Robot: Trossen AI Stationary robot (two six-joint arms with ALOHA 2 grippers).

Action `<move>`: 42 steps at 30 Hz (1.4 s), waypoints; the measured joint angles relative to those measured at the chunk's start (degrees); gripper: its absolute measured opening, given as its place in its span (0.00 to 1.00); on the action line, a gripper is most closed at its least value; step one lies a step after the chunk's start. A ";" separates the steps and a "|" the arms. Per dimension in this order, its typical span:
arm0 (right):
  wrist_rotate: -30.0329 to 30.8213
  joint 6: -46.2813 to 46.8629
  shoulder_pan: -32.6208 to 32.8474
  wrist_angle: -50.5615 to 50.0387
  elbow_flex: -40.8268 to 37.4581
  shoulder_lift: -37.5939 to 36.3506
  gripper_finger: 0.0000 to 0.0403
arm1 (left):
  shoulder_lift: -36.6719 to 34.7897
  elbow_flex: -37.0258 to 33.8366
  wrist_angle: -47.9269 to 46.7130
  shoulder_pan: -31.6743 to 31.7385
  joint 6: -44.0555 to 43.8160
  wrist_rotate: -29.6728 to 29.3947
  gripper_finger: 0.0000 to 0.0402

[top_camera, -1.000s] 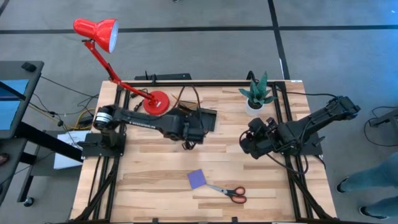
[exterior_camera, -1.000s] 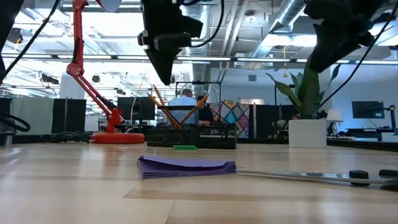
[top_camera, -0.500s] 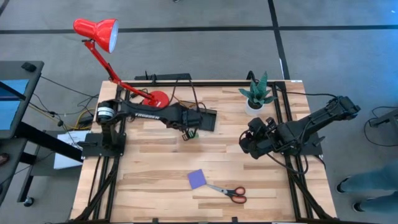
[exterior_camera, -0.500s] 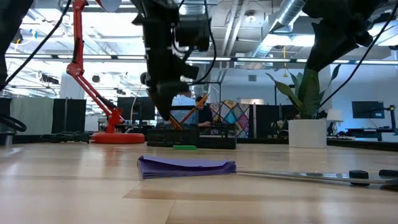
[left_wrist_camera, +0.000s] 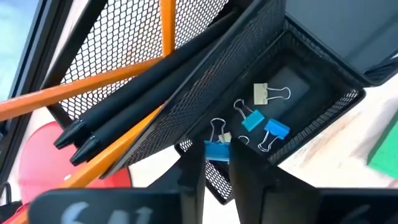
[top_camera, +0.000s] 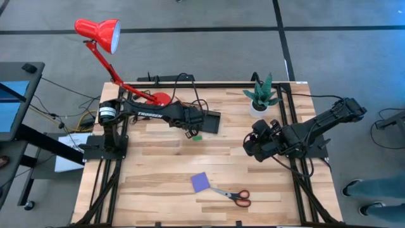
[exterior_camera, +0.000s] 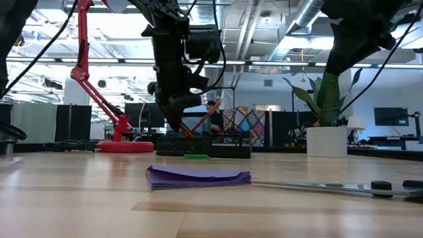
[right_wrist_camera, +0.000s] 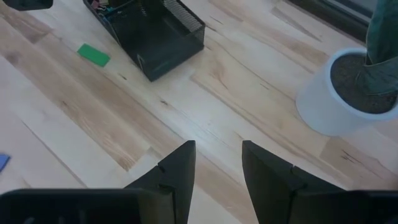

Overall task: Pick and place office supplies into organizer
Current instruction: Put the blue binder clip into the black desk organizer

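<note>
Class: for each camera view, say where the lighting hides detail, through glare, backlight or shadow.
Low view: bright ceiling lights behind turn the left gripper and both arms into dark silhouettes. High view: even light, only soft shadows on the table. Left wrist view: the table beside the organizer glares white, yet the blue clip held by the gripper is plain.

Bright, even light falls from overhead strips, and the pale table [top_camera: 158, 177] shows only soft, faint shadows. At table height the ceiling glare turns the left gripper [exterior_camera: 177, 119] into a dark silhouette. Just past its fingers [left_wrist_camera: 191, 180] the organizer [left_wrist_camera: 298, 93] mesh stays sharp, while the fingers themselves blur.
</note>
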 joint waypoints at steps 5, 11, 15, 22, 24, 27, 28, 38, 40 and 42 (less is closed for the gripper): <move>0.00 0.00 -0.04 1.13 0.00 0.00 0.31 | 0.00 0.00 -0.03 0.35 -0.25 0.15 0.20; -0.17 -0.02 -0.02 2.12 0.00 0.00 0.31 | 0.00 0.00 -0.06 1.74 -1.40 0.90 0.22; -0.17 -0.04 -0.02 2.12 0.00 0.00 0.31 | 0.00 0.00 -0.06 1.88 -0.79 3.78 0.22; -0.17 -0.11 -0.02 2.12 0.02 0.00 0.31 | 0.00 0.00 -0.05 1.48 -0.57 4.82 0.28; -0.19 -0.27 -0.02 2.12 0.02 0.01 0.31 | 0.00 0.00 -0.05 1.44 -0.55 4.83 0.30; -0.20 -0.54 -0.02 2.12 0.02 0.00 0.31 | 0.00 0.00 -0.05 1.46 -0.91 5.86 0.34; -0.20 -0.55 -0.02 2.11 0.02 0.01 0.31 | 0.00 0.00 -0.07 1.46 -1.44 6.71 0.36; -0.20 -2.00 -0.02 2.12 0.04 0.00 0.31 | 0.00 0.07 -0.03 1.09 -6.34 5.36 0.43; -0.20 -2.03 -0.02 2.12 0.04 0.02 0.31 | 0.00 0.07 -0.05 1.09 -6.85 5.35 0.43; -0.20 -2.05 -0.02 2.12 0.04 0.02 0.31 | 0.00 0.07 -0.05 1.02 -6.88 5.68 0.42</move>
